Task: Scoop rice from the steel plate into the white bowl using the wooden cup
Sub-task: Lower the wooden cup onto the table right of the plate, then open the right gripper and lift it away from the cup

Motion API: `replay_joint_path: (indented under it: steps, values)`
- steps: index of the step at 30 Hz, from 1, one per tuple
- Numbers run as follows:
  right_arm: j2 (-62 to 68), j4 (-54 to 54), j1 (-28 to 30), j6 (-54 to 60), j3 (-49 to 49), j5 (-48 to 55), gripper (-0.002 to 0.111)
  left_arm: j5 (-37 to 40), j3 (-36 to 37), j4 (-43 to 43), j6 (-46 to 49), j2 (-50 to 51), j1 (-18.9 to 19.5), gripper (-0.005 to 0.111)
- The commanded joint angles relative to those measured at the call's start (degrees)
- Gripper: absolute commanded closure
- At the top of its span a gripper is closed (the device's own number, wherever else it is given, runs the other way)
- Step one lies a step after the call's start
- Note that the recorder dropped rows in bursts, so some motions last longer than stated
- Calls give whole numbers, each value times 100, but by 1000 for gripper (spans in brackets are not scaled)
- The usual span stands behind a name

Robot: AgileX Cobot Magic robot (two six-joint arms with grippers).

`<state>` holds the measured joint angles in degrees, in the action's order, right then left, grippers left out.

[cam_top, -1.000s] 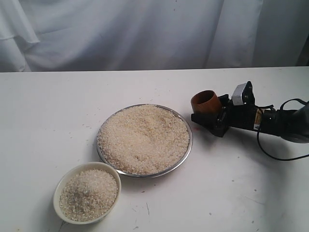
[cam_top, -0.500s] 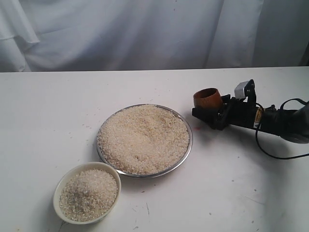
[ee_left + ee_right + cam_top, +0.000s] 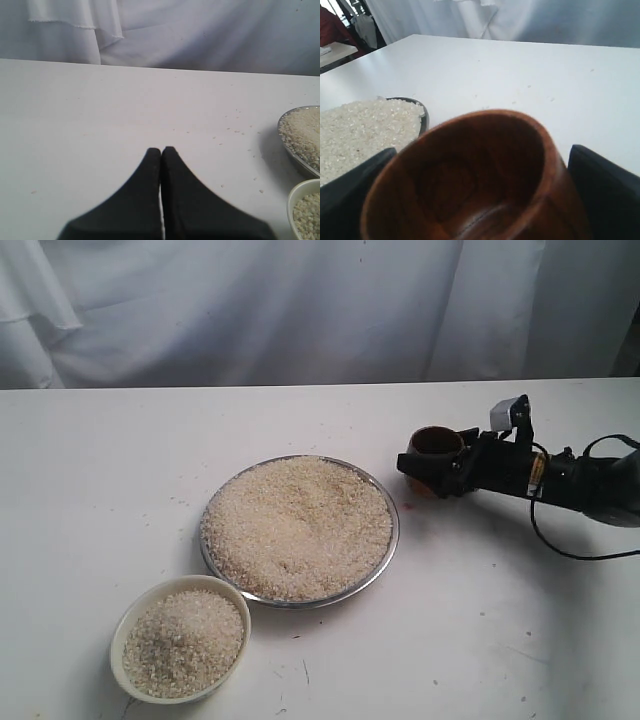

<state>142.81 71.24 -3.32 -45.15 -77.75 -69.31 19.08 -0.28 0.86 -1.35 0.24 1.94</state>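
Rice (image 3: 298, 525) heaps the steel plate (image 3: 395, 540); right gripper (image 3: 481, 150) spread around the upright wooden cup (image 3: 436, 443), seemingly loose; left gripper (image 3: 161, 152) pressed together.

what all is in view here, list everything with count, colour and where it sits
steel plate: 1, silver, middle of the table
white bowl: 1, cream-white, front left of the plate
rice: 2 heaps, pale beige, one on the plate, one in the bowl
wooden cup: 1, reddish-brown, right of the plate
table: 1, white, under everything
curtain: 1, white, behind the table
left gripper: 1, black, shut, above bare table
right gripper: 1, black, jaws either side of the cup
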Motion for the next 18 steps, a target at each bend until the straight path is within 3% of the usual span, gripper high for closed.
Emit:
replay_joint_path:
  steps: [1,13,17,18]
  values:
    - [-569,299,11,-131,-7,-66,26,-81,28,-6,0,-24,-15,107]
    - [-2125,728,11,-995,-7,-66,30,-81,28,-6,0,-24,-15,107]
    - [-3105,1185,11,-2502,-7,-66,55,-81,28,-6,0,-24,-15,107]
    - [-3381,1275,11,-3017,-7,-66,70,-81,28,-6,0,-24,-15,107]
